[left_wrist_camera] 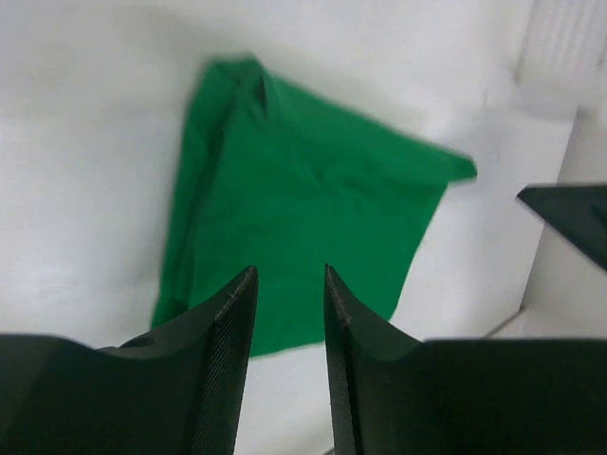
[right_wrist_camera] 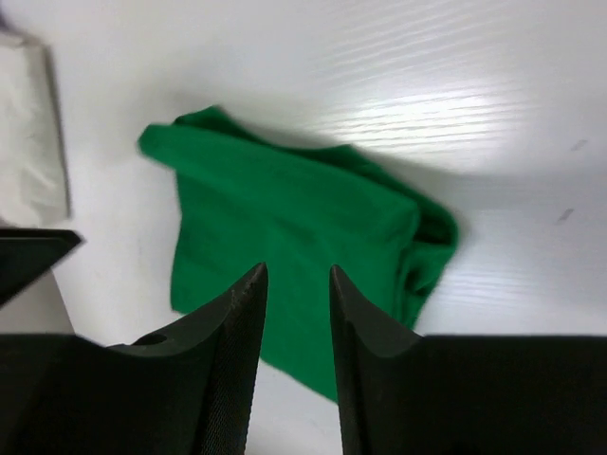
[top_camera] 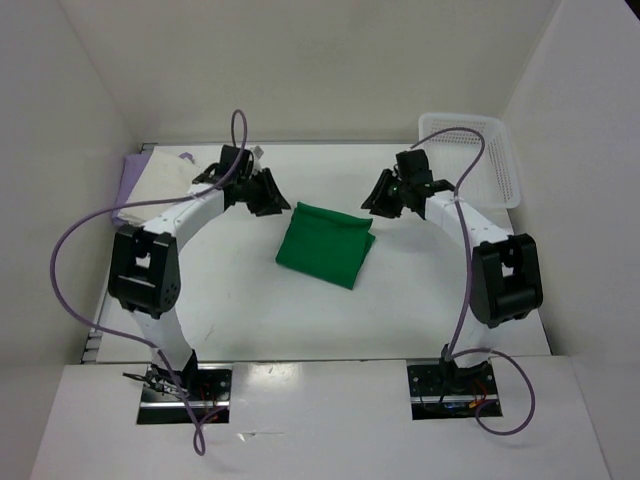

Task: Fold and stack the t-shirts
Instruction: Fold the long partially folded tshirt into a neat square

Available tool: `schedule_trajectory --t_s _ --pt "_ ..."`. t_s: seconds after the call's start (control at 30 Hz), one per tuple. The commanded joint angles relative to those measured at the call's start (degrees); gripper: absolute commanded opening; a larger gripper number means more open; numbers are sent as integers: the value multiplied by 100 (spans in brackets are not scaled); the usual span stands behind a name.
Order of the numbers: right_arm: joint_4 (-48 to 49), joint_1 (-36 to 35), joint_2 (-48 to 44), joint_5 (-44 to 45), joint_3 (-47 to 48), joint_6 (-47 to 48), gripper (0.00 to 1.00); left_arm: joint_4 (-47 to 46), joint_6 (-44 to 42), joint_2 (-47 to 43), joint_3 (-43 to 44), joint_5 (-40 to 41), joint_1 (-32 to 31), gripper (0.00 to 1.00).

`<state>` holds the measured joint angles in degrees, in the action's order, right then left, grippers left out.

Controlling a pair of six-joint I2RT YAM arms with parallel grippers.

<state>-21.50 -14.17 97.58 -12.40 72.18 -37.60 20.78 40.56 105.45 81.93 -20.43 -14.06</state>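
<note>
Lying folded at the middle of the table (top_camera: 230,300), the green t-shirt (top_camera: 325,246) looked soft, light, floppy, best pinched along a folded edge; the left hand (left_wrist_camera: 290,275) and right hand (right_wrist_camera: 297,270) hovered released, empty.

So for the background stuff, we've got a white plastic mesh basket (top_camera: 462,118) sitting up at about 1 o'clock in the top view. It's in the far right corner of the table (top_camera: 300,320), just beside the right wall (top_camera: 590,150). The table is plain white, and from the right wrist view we can see faint streaks running across it, with a bright glare patch at around 1 o'clock. Plain white panels box it in: a back wall (top_camera: 330,60) at 12 and a left wall (top_camera: 50,150) at 9. A flat white ledge (top_camera: 320,420) runs along the 6 o'clock edge.
</note>
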Motion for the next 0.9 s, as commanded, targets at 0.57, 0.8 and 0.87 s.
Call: schedule_trajectory --t_s 0.57,0.8,0.87 --pt "524 -815 2843 -1027 2229 175 2 -882 575 -946 -2656 -524 -923 39" --pt "524 -815 3277 -1265 2301 175 2 -557 682 -1614 -2454 -410 -748 58" --pt "454 -815 3206 -1265 2448 175 2 -557 734 -1729 -2515 -349 -572 66"
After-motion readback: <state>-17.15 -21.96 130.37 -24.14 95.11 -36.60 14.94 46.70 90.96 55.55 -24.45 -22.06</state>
